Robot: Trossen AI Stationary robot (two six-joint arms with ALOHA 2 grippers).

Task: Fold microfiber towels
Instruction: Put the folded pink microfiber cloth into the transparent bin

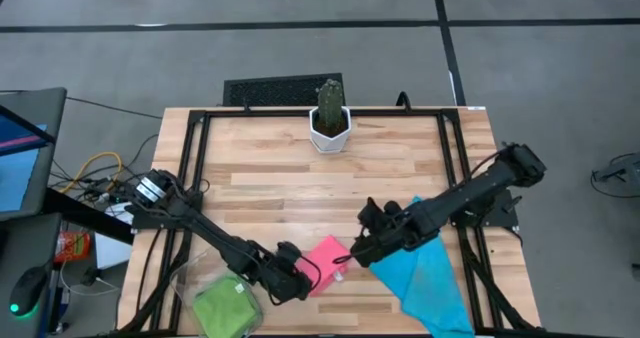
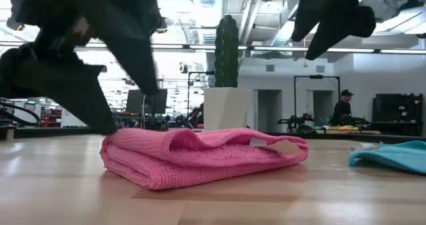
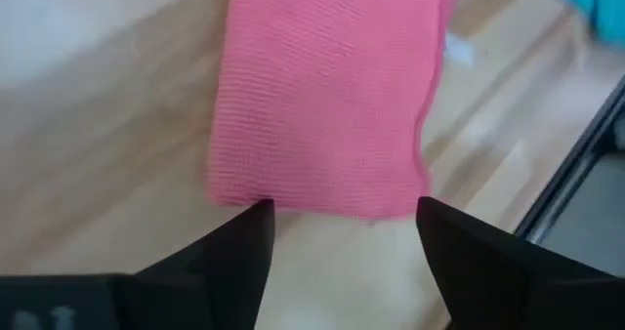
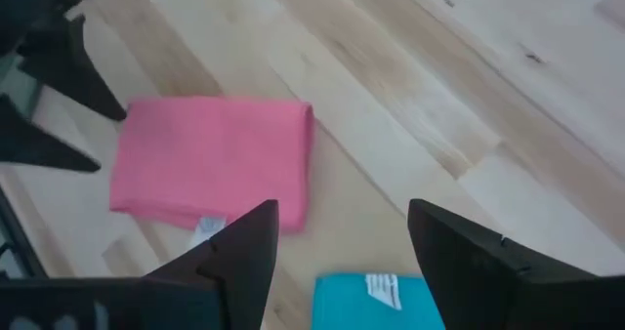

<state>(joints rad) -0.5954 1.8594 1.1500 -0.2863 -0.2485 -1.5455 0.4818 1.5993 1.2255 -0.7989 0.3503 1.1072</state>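
Pink towel lies folded flat on the table, well in front of the potted cactus. Left hand sits at the pink towel's edge, fingers spread apart w/ nothing between them, tips just off the cloth. Right hand hovers just beside the pink towel's other side, fingers wide, empty. Blue towel lies spread right next to the pink one, under the right arm. Green towel sits in a clear bin left of the left hand.

Two matte-black jointed arms — angular, pointed black jaws.
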